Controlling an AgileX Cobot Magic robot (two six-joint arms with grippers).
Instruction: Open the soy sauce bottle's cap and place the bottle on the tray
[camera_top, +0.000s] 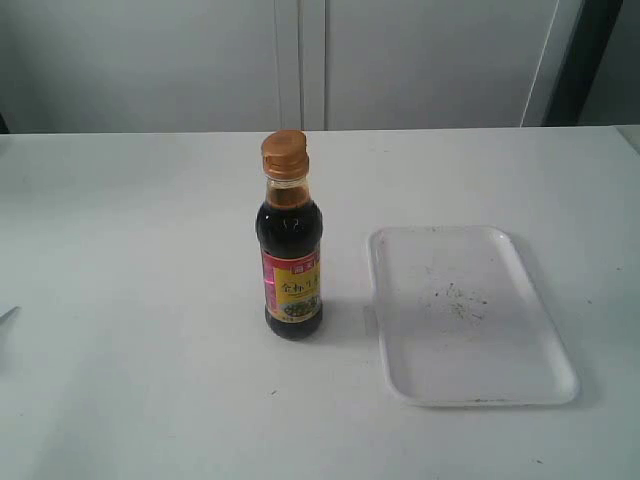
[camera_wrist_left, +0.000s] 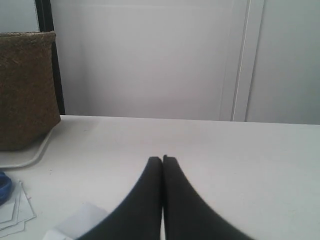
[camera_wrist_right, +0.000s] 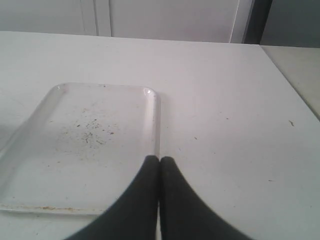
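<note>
The soy sauce bottle (camera_top: 291, 262) stands upright on the white table, dark liquid inside and a yellow and red label on its front. Its copper-orange cap (camera_top: 285, 153) sits on the neck. To its right lies the flat white tray (camera_top: 530, 330), speckled and bare; the right wrist view shows the same tray (camera_wrist_right: 30, 150). My left gripper (camera_wrist_left: 162, 159) is shut with nothing in it, facing bare table and a wall; the bottle is out of its view. My right gripper (camera_wrist_right: 159, 159) is shut too, hovering at the tray's near corner edge. Neither gripper shows in the exterior view.
A woven brown basket (camera_wrist_left: 25, 90) stands on a white tray, with papers (camera_wrist_left: 12, 212) and a blue object (camera_wrist_left: 4, 186) near it, in the left wrist view. The table's far edge meets a white panelled wall (camera_top: 300, 60). The right wrist view shows the table's side edge (camera_wrist_right: 292, 85).
</note>
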